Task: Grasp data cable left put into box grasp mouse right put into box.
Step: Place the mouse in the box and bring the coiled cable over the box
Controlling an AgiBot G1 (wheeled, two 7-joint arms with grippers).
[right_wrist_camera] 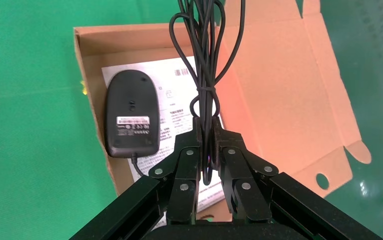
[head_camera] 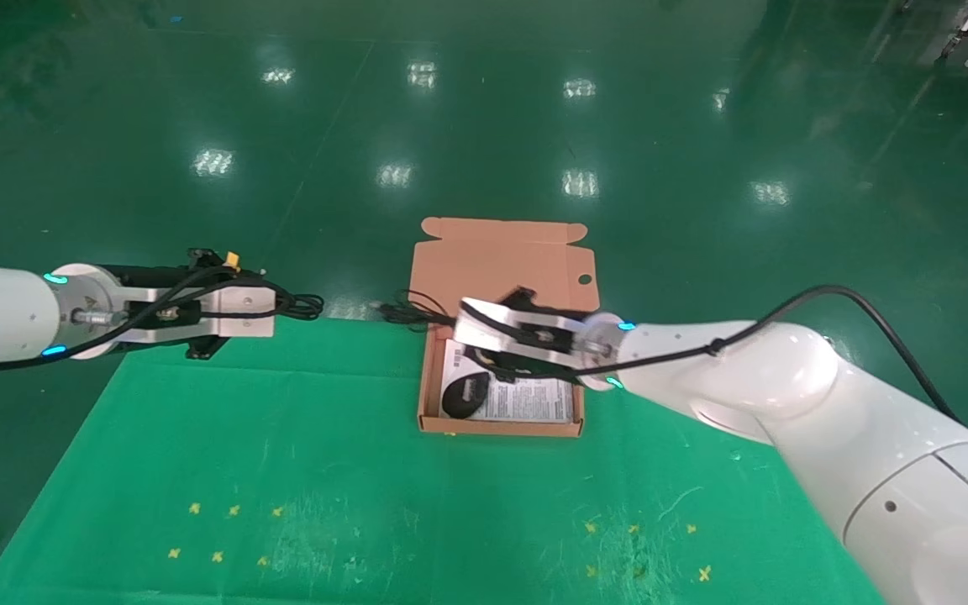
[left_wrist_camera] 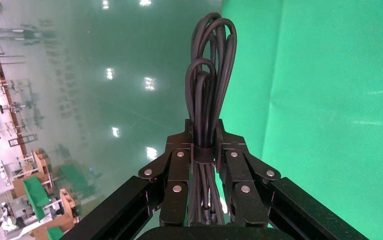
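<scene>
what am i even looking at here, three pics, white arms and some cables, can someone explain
This is a two-armed robot. The wide picture comes from a camera on its head; the other two come from cameras on each wrist.

On a green cloth sits an open orange box with a leaflet inside.

The left gripper, off to the left, is shut on a bundled data cable.

The right gripper is over the box, pinching the mouse's cord. The mouse lies upside down on the leaflet.

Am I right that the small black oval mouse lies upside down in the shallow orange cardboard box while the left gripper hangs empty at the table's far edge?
Not quite: the left gripper is shut on the black looped data cable, as the left wrist view shows. The mouse does lie label-up in the box.
</scene>
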